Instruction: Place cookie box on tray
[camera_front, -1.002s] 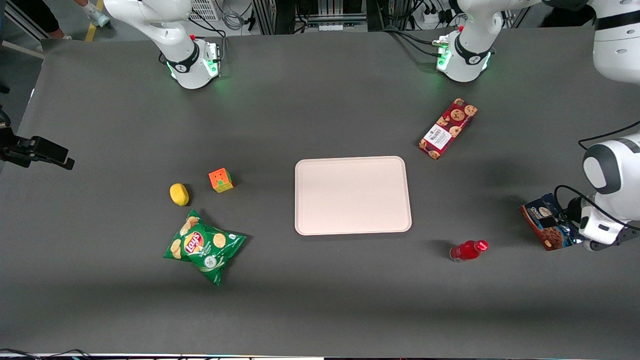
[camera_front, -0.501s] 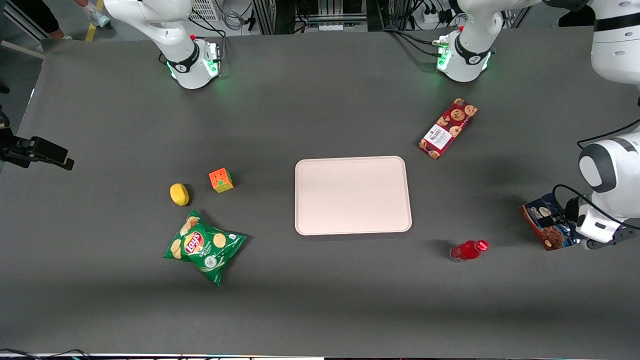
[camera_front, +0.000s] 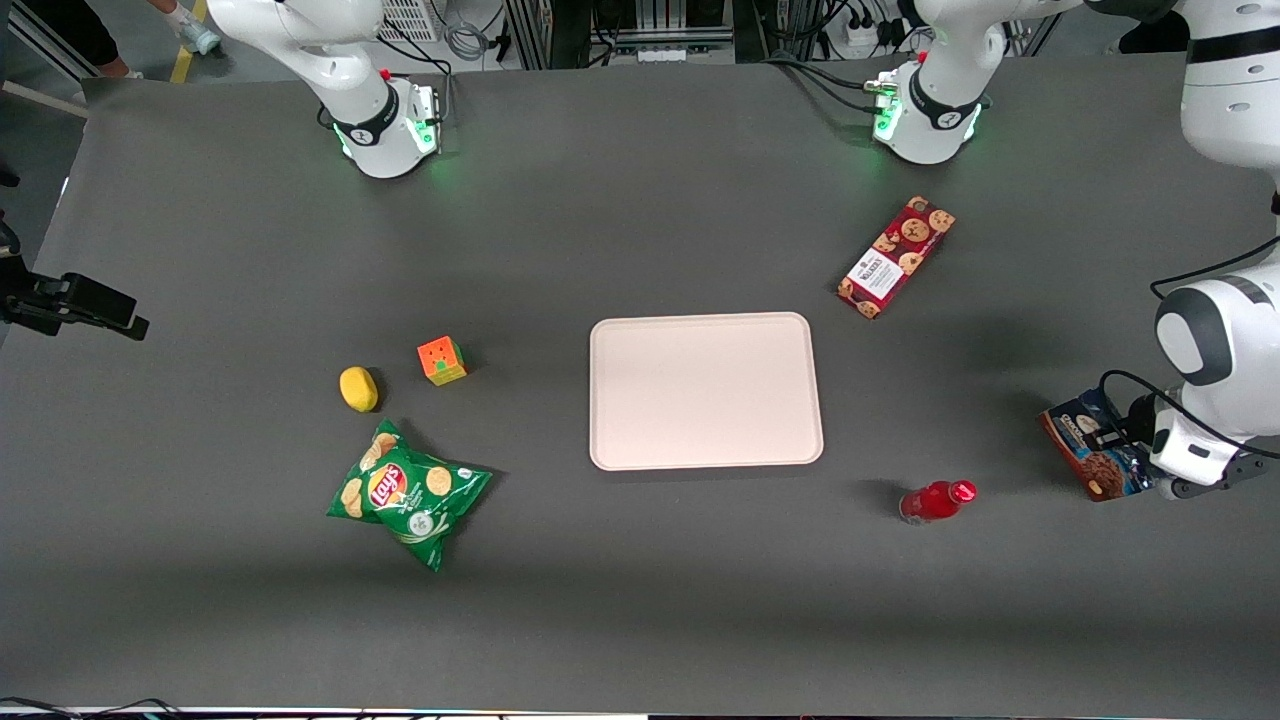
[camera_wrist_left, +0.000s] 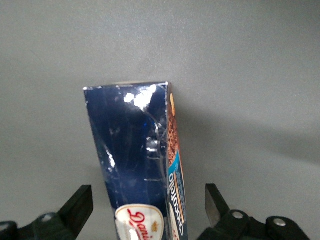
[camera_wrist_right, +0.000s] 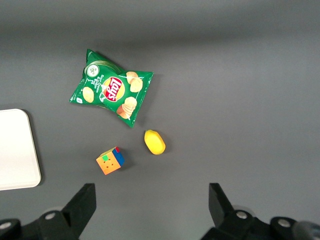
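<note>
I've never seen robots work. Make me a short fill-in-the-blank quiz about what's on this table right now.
1. The gripper hovers over the cookie box with its jaws ____.
2. The tray has ____ objects on it.
3. The bottle lying near the tray is ____ in colour.
4. Between the lemon and the tray sits a puzzle ____.

Missing words: open; no; red; cube

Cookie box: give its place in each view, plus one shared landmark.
Front view: cookie box at the working arm's end of the table, under the end effector.
Left wrist view: cookie box between the open fingers.
Right wrist view: not in it.
Shared landmark: the end effector.
</note>
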